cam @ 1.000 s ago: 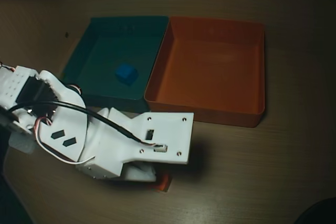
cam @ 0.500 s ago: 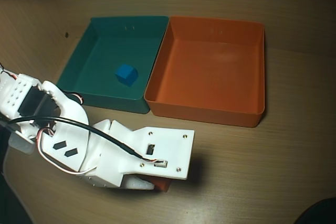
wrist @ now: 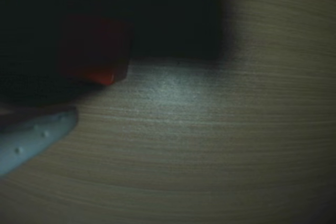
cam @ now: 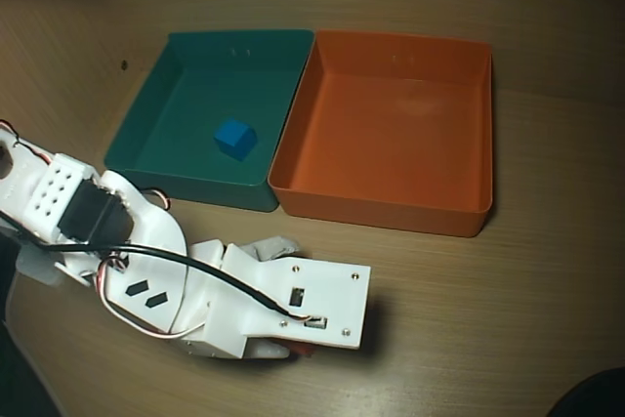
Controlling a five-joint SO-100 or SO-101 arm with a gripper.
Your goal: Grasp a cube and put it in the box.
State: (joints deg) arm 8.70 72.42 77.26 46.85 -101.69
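- The gripper sits low over the wooden table at the bottom of the overhead view, almost wholly hidden under the white wrist plate; whether its jaws are apart or pressed on anything cannot be told.
- In the wrist view one pale finger reaches in from the left edge, its tip just below the cube and apart from it.
- The cube is small and orange-red, mostly in deep shadow there, with only its lower corner lit; it rests on the table.
- From overhead just a sliver of the cube shows past the lower edge of the wrist plate, well in front of the boxes.
- The box, a large orange tray with low walls and rounded corners, holds nothing visible.
- The teal box touches it on the left in the overhead view and holds a blue cube.
- The upper left of the wrist view is dark and blurred.
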